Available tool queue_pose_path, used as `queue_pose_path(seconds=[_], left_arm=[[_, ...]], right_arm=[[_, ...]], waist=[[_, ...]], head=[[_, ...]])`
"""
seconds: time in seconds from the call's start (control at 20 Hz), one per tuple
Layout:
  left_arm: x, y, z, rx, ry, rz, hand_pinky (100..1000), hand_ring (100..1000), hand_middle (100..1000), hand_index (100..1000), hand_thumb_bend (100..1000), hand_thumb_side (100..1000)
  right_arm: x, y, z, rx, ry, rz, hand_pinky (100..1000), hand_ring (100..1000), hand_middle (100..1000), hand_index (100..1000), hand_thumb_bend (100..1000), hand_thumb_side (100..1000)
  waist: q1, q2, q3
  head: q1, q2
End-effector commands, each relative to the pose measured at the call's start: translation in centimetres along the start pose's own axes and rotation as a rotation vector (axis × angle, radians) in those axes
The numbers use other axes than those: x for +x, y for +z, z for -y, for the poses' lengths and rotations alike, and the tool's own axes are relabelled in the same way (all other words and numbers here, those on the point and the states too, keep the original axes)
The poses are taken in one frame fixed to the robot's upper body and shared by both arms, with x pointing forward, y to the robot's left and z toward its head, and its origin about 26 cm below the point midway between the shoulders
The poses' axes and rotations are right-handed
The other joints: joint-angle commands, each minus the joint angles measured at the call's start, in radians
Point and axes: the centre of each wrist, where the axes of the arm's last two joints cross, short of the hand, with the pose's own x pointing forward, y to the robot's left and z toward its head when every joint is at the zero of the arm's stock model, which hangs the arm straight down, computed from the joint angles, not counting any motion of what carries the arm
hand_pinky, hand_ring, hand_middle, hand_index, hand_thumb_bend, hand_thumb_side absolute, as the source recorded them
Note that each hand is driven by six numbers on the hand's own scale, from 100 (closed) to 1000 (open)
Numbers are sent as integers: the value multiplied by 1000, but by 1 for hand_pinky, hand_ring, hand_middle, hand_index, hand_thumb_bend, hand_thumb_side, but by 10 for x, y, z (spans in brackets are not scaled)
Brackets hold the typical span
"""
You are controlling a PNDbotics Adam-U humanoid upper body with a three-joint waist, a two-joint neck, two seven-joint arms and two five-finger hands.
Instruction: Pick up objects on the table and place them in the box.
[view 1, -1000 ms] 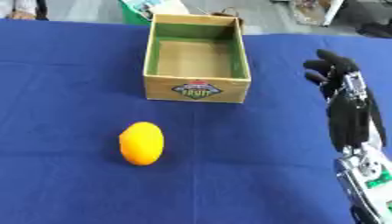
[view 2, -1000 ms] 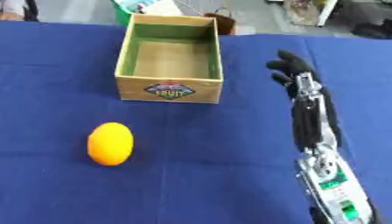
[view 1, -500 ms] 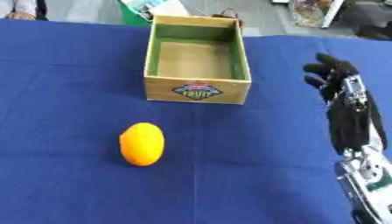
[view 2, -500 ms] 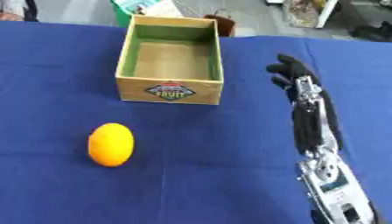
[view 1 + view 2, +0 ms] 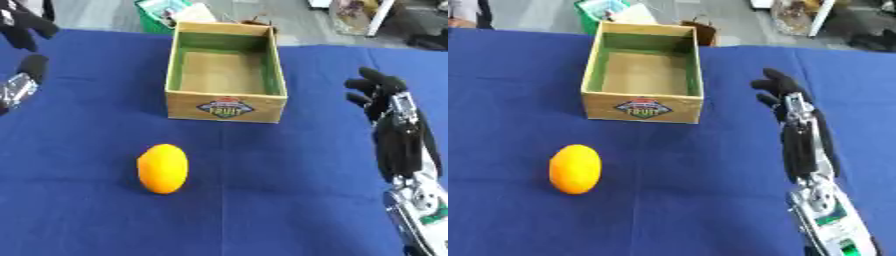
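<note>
Counter [image 5: 87,220]: covered in a blue cloth, carrying the box and the fruit; its far edge meets a grey floor.
Box [image 5: 227,107]: open-topped wooden, green inner walls, a fruit label on its near face; it stands upright at the far middle of the counter with nothing inside.
Clutter [image 5: 610,10]: a green container and other blurred items sit beyond the far edge, behind the box.
Right hand [image 5: 781,93]: over the counter right of the box, apart from it, fingers open, holding nothing, arm running to the lower right corner.
Left hand [image 5: 24,37]: at the upper left edge, only partly showing; cannot tell how its fingers stand.
Orange fruit [image 5: 163,168]: oval, lying on the cloth near of the box, left of centre, well apart from both hands, nothing between it and the box.
</note>
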Motion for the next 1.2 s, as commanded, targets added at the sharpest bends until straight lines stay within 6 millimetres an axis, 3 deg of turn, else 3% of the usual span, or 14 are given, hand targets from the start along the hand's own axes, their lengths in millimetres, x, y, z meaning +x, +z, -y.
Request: queue_pose_path(seconds=[0.05,0.55,0.7,0.95,1.2], left_arm=[[3,-6,-2,-64,-56,13,542,559,645,806,100,701],[2,-16,45,-290,-103,32,543,552,620,811,100,812],[0,-17,57,-349,-122,32,531,568,646,818,203,852],[0,-22,64,-408,-162,21,561,606,696,842,503,999],[3,-31,75,-426,-175,18,595,628,712,878,617,1000]], right_arm=[[6,-3,1,8,2,25,865,881,689,864,100,1000],[6,-2,0,10,-4,20,867,884,691,863,100,1000],[6,-2,-1,12,-7,17,867,884,691,862,100,1000],[5,1,-1,18,2,3,868,886,691,862,100,1000],[5,1,-2,18,1,0,868,887,691,862,100,1000]], waist=[[5,-18,-1],[1,-17,-2],[1,-17,-3],[-2,-16,-6],[0,-14,-6]], head=[[6,-7],[14,-13],[17,-14],[21,-14],[19,-16]])
